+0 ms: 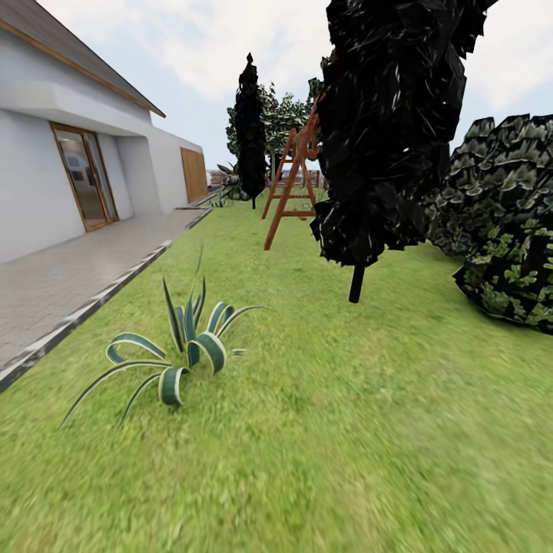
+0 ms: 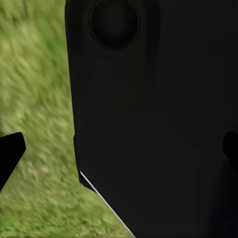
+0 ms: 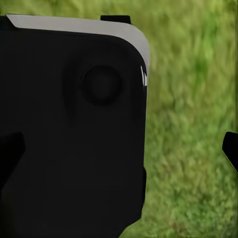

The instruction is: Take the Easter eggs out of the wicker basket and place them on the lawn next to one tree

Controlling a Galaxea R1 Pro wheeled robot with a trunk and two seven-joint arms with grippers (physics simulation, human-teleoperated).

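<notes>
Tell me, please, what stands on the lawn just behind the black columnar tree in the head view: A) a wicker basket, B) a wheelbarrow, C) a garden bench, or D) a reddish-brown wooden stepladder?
D: a reddish-brown wooden stepladder stands open on the lawn, its top partly hidden by the black columnar tree.

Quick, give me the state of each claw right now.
Left claw: open, holding nothing; black fingertips sit wide apart over mottled green grass.
Right claw: open, holding nothing; fingertips spread wide.
</notes>
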